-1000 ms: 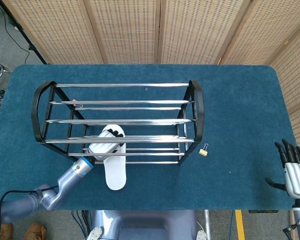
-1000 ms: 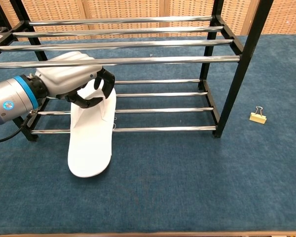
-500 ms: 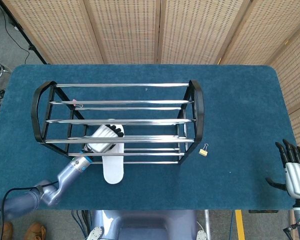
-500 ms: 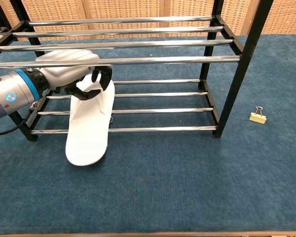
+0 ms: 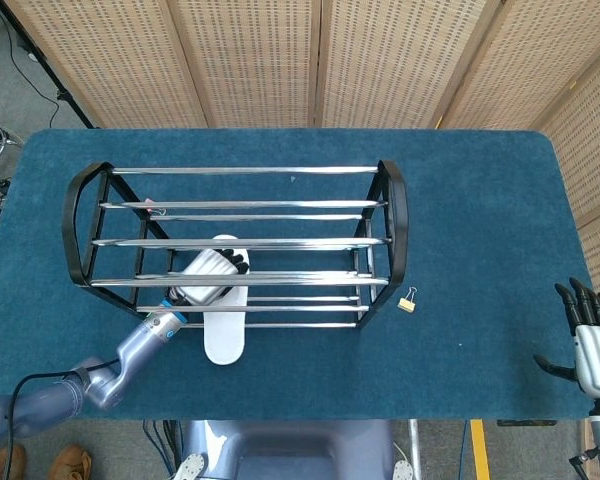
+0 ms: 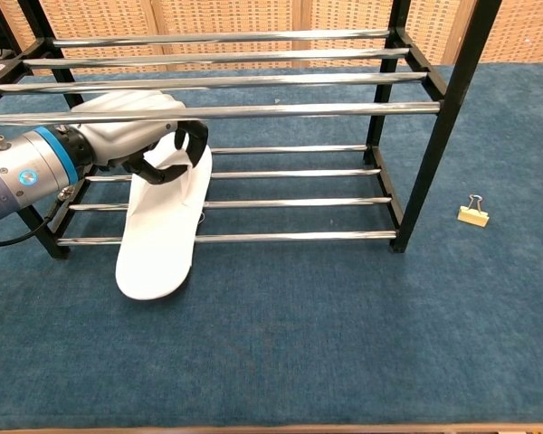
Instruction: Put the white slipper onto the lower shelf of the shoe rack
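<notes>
The white slipper (image 6: pixel 161 231) (image 5: pixel 225 330) lies lengthwise across the front bars of the black and chrome shoe rack (image 6: pixel 281 110) (image 5: pixel 392 230). Its toe end is inside, over the lower shelf bars, and its heel sticks out onto the blue table cloth. My left hand (image 6: pixel 140 140) (image 5: pixel 208 278) reaches in under the top shelf and grips the slipper's toe end, fingers curled around the strap. My right hand (image 5: pixel 590 345) hangs at the table's far right edge with fingers spread and nothing in it.
A small gold binder clip (image 6: pixel 472 213) (image 5: pixel 408 301) lies on the cloth just right of the rack. The rack's top shelf bars (image 6: pixel 217 83) pass close above my left hand. Wicker screens stand behind the table.
My left hand has pushed the slipper further into the rack and slightly to the left; less of the heel sticks out in front. The right hand has barely moved.
</notes>
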`<state>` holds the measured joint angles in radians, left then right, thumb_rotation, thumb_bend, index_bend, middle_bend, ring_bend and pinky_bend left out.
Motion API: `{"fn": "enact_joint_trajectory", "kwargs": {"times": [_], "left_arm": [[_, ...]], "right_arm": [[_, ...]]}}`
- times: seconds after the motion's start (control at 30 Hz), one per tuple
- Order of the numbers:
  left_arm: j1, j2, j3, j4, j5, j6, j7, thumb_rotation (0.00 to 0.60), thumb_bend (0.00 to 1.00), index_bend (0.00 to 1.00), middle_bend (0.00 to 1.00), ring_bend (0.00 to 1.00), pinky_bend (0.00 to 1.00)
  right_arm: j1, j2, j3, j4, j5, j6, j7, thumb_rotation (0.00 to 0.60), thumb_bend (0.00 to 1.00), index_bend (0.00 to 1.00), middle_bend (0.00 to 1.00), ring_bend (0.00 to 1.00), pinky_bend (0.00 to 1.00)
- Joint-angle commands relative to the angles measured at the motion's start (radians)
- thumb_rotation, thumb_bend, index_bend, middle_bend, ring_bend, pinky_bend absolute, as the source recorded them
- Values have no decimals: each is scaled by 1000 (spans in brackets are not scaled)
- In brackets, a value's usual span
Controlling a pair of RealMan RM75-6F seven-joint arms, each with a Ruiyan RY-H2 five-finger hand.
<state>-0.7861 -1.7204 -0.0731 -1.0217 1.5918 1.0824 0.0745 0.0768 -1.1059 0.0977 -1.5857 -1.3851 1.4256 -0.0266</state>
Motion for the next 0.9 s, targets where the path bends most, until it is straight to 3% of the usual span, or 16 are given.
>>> {"fn": "enact_joint_trajectory", "kwargs": {"times": [0.03,0.1,0.23,0.47,0.9], "left_arm": [[2,7,4,-14,-2,2,-5,600,463,616,409,328,543],[2,12,7,-21,-1,1,-6,600,449,541,344,267,521],[4,22,12,-33,-6,-3,-2,600,427,480,300,221,495],[10,44,15,-73,-29,-26,15,600,241,367,211,135,398],[15,62,40,-122,7,0,20,600,195,349,198,126,376]], "right_arm": [[0,1,0,0,-1,2,0,600,0,0,0,0,0],[-1,1,0,-1,-2,3,1,600,0,0,0,0,0],[0,0,0,-2,-2,2,-2,600,0,0,0,0,0],[-1,0,-1,-2,-3,2,-4,600,0,0,0,0,0],[-1,0,0,-6,-1,3,-9,600,0,0,0,0,0]]}}
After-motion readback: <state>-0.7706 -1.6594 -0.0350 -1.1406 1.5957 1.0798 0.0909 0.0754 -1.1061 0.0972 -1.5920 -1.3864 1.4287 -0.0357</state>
